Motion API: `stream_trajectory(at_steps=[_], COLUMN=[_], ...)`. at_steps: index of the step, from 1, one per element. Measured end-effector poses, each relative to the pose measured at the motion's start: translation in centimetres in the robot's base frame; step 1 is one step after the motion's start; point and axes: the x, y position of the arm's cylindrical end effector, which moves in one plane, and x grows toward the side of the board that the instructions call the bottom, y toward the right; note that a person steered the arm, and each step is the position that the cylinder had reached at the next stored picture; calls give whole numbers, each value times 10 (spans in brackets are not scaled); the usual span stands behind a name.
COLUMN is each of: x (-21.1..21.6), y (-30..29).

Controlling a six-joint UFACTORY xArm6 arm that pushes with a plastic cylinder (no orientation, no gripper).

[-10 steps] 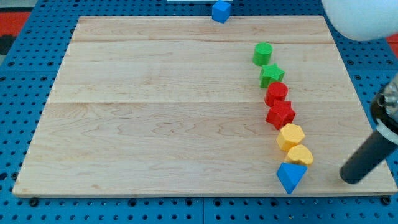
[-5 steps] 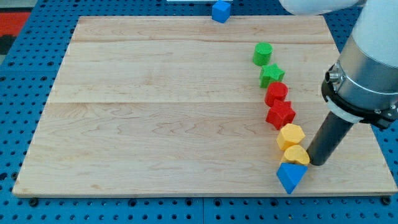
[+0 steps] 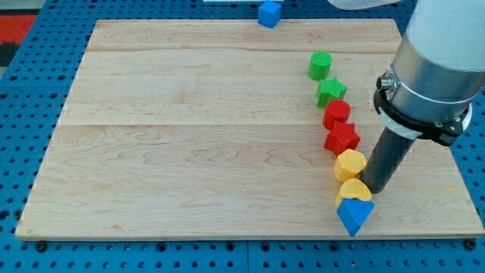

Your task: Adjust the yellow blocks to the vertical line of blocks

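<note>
Two yellow blocks sit low in the column on the view's right side of the bench: the upper yellow block (image 3: 350, 164), many-sided, and the lower yellow block (image 3: 355, 191), rounded like a heart. They touch each other. The upper one lies just below the red star (image 3: 342, 139), close enough that I cannot tell whether they meet. The lower one rests against the top of the blue triangle (image 3: 354, 214), which lies nearest the view's bottom edge.

My tip (image 3: 373, 189) stands on the view's right of the yellow pair, pressed up to the notch where the two meet; whether it truly touches both I cannot tell. There is no hand on this arm, only the dark rod, so nothing is gripped.

Above the red star comes the red cylinder (image 3: 336, 114), touching it, then the green star (image 3: 330, 92), then the green cylinder (image 3: 320, 66), set slightly apart at the head of the column. The column leans: each block going down sits a little further to the view's right.

A blue cube (image 3: 269, 13) lies well apart at the view's top, on the far rim of the wooden bench (image 3: 189, 136). Around the wood runs a blue perforated board (image 3: 30, 258).
</note>
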Motion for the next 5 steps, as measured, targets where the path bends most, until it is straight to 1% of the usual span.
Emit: stream_trajectory(at_steps=[1,2,5], x=[-12,-19,-19], y=[45,64,83])
